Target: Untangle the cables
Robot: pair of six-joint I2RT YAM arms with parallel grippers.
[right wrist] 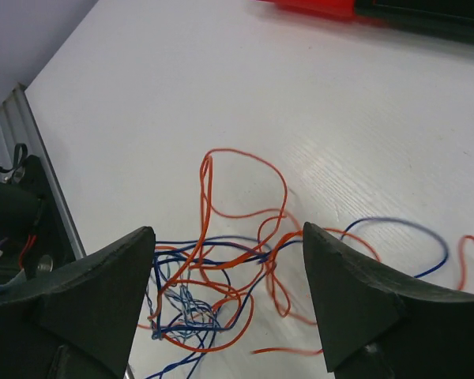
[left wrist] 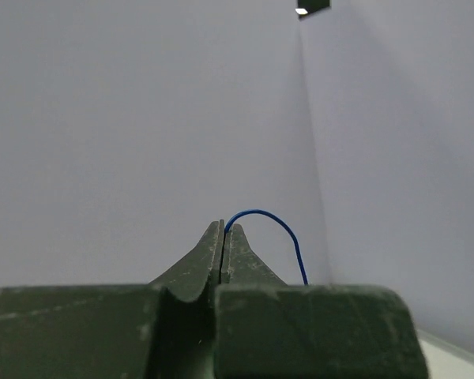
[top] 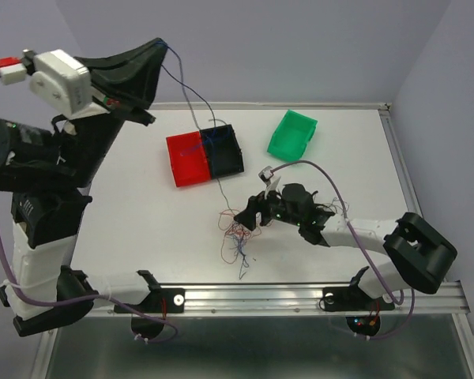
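Note:
The cables (top: 235,234) lie as a loose tangle of orange, blue and pale blue wires on the white table (top: 126,205), near its front edge. My right gripper (top: 248,216) stands open just above the tangle. In the right wrist view the tangle (right wrist: 213,276) lies between and below the two dark fingers (right wrist: 103,276) of the right gripper (right wrist: 229,241). My left gripper (top: 163,44) is raised high at the back left, shut on one blue wire (top: 186,88) that runs down past the bins to the tangle. The left wrist view shows that blue wire (left wrist: 272,219) arching out of the left gripper (left wrist: 223,229).
A red bin (top: 188,160) and a black bin (top: 223,150) stand side by side behind the tangle, and a green bin (top: 292,133) stands to their right. A metal rail (top: 300,294) runs along the table's front edge. A thick lilac cable (top: 324,170) loops over the right arm.

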